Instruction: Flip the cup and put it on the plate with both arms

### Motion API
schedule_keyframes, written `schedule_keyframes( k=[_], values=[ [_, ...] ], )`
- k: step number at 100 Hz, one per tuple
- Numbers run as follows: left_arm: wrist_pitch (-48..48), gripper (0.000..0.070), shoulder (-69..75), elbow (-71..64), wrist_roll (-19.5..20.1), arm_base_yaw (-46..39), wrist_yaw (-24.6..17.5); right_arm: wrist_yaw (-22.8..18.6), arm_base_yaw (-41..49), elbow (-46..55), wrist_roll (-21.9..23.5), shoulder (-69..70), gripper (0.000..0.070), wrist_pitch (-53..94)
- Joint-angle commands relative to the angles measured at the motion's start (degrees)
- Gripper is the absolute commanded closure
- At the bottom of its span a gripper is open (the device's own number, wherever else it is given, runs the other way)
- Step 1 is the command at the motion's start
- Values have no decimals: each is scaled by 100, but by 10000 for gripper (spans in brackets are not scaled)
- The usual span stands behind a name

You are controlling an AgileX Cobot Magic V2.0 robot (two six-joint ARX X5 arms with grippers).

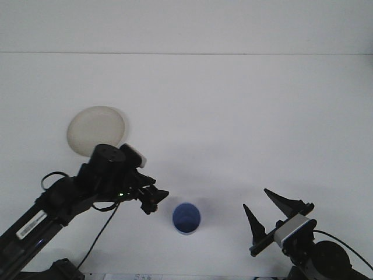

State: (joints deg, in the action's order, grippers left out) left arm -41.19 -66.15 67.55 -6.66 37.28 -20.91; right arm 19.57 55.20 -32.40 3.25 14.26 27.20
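A blue cup [186,218] stands on the white table near the front edge, its mouth facing up. A cream plate [93,128] lies at the left, its lower right part hidden behind my left arm. My left gripper [154,199] hangs just left of the cup, a short gap away, fingers pointing right toward it and spread slightly with nothing between them. My right gripper [261,206] stands open at the front right, well clear of the cup and empty.
The white table [233,116] stretches back to a pale wall. My left arm [70,195] slants from the bottom left corner across the plate's near side.
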Motion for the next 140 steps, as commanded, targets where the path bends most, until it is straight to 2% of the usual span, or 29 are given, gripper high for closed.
schedule_keyframes(
  k=[1,14,20,45,65,79,81,85,93,99,140],
  values=[
    [-83,305,-385,177,101,254,247,17,72,-24,-28,4,244,-35],
    [-234,296,-1080,393,151,627,487,17,72,-24,-28,4,244,-37],
    [-227,265,-1298,437,151,730,487,20,72,-24,-28,4,244,-37],
    [-223,265,-2006,452,297,1058,498,20,72,-24,-28,4,244,-42],
    [-221,266,-2402,452,476,1290,1043,20,72,-24,-28,4,244,-52],
    [-216,287,-2564,452,568,1394,1084,20,72,-24,-31,4,244,-55],
    [-219,295,-2573,452,584,1410,1084,20,72,-24,-31,4,244,-55],
    [-219,355,-2573,452,603,1425,1084,20,72,-24,-31,4,244,-55],
    [-221,571,-2573,452,667,1467,1084,20,72,-24,-31,4,244,-55],
    [-245,700,-2570,452,726,1488,1084,22,72,-24,-31,4,244,-55],
    [-944,693,-2435,1010,931,1346,1097,42,72,-24,-46,4,244,-48]
  ],
)
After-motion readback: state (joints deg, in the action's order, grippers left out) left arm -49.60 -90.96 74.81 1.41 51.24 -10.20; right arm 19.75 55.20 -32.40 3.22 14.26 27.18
